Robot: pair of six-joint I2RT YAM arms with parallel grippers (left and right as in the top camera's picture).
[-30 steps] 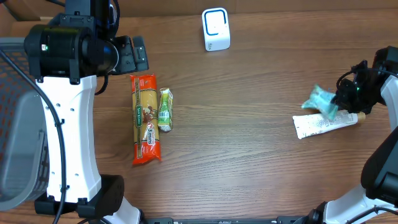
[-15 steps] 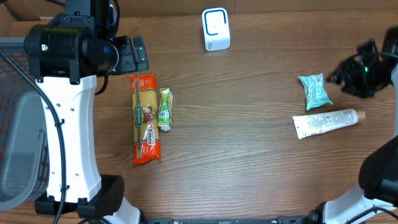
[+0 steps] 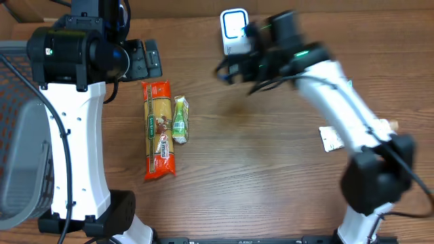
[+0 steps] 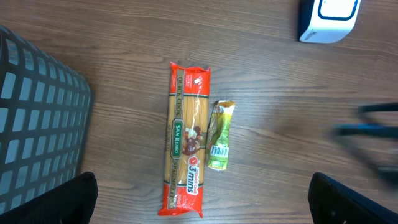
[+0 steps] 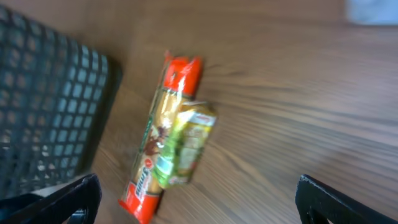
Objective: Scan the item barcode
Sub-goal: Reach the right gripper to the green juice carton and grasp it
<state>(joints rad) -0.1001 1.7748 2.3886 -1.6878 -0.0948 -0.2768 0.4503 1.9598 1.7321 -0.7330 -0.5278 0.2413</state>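
Note:
A red-orange spaghetti pack (image 3: 159, 129) lies lengthwise on the wooden table, and a small green packet (image 3: 180, 119) rests against its right side. The white barcode scanner (image 3: 235, 32) stands at the back centre. My right gripper (image 3: 228, 69), blurred by motion, hangs open over the table just in front of the scanner. In the right wrist view the spaghetti pack (image 5: 158, 143) and green packet (image 5: 186, 146) lie ahead of the open gripper (image 5: 199, 186), which holds nothing. My left gripper (image 4: 202, 190) is open and empty, high above the spaghetti pack (image 4: 186, 146) and green packet (image 4: 219, 135).
A grey mesh basket (image 3: 20, 135) fills the left edge, also seen as a mesh basket (image 4: 37, 112) in the left wrist view. A white tube (image 3: 329, 140) lies at the right, mostly hidden behind the right arm. The left arm's white column stands at the near left.
The right gripper opened and left a teal packet beside the white tube. It then swung quickly left across the table to the scanner's front. The left arm stayed still.

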